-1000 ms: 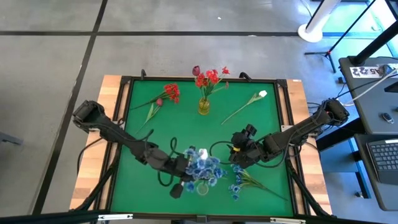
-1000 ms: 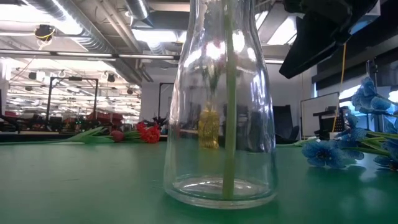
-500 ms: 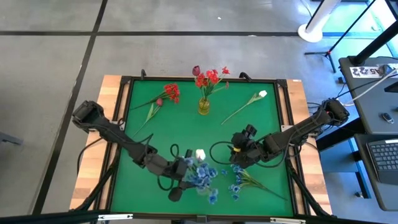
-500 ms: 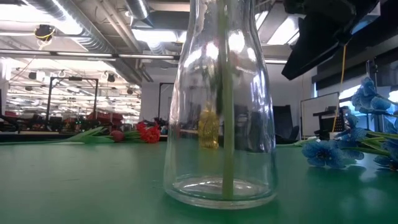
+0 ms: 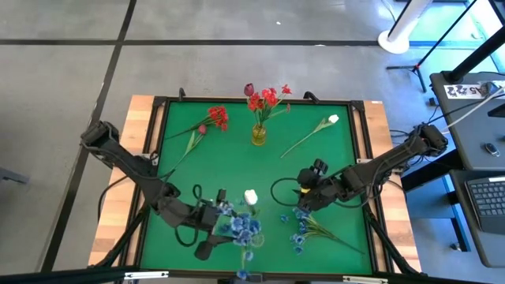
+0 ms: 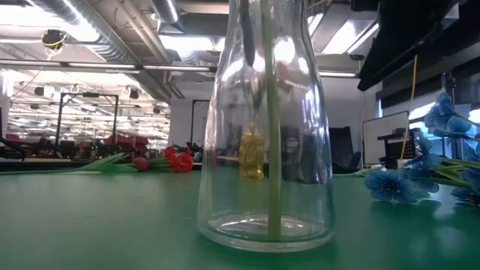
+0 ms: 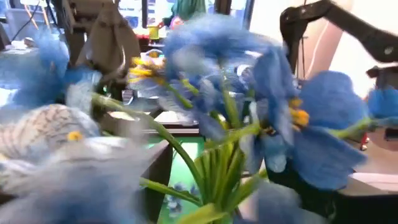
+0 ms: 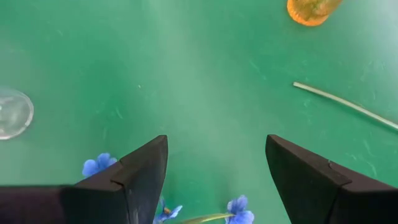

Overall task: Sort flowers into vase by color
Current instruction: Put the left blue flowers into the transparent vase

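Observation:
A clear glass vase [image 6: 266, 150] stands close to the table's near edge. One green stem [image 6: 271, 150] stands in it, its foot on the vase's bottom. That stem carries a blue spray [image 5: 239, 227], whose blooms [image 7: 273, 112] fill the left wrist view. My left gripper [image 5: 219, 221] is right beside the blooms on their left. My right gripper [image 8: 217, 180] hangs open over the mat at centre right [image 5: 306, 196], holding nothing. More blue flowers [image 5: 300, 229] lie below it. A yellow vase [image 5: 258, 134] holds red flowers [image 5: 268, 99] and a maroon bud [image 5: 249, 89].
A red flower [image 5: 217, 117] and a pink bud [image 5: 201, 128] lie on the mat at far left. A white flower [image 5: 333, 120] lies at far right, its stem [image 8: 348, 104] running toward the centre. A raised frame [image 5: 158, 142] borders the green mat.
My left gripper has drawn back toward the table's near left corner. The blue spray's blooms have swung the same way. Inside the clear vase the stem has tipped over to the left at its top, while its foot has stayed on the bottom.

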Robot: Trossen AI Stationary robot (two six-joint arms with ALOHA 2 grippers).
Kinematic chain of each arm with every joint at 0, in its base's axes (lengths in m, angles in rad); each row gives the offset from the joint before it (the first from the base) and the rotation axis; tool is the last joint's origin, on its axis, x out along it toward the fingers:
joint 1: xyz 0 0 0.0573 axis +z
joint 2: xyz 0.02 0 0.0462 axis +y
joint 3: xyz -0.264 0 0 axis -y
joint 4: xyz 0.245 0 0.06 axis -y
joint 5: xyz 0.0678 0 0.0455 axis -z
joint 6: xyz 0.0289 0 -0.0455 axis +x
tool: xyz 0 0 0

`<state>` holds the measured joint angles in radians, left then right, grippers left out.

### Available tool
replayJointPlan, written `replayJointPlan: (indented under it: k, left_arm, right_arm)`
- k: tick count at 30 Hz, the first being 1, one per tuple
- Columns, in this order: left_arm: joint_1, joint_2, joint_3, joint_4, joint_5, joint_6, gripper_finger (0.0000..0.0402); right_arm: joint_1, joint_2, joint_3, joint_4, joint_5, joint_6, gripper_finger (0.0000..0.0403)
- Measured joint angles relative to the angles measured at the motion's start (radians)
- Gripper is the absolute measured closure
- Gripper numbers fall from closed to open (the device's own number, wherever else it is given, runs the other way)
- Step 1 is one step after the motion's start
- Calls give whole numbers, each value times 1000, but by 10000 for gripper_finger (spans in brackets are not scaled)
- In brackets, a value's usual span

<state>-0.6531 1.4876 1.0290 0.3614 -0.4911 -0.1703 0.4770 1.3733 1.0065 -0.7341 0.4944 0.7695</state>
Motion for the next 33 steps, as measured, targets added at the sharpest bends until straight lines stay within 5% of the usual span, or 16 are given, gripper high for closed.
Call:
replayJointPlan:
  k: [18,33]
  left_arm:
    - [111,63,0,-11,14,-114,111]
    - [38,33,0,-135,-10,-142,89]
  right_arm:
    - [0,-24,1,0,65,-31,134]
    - [0,-24,1,0,74,-45,134]
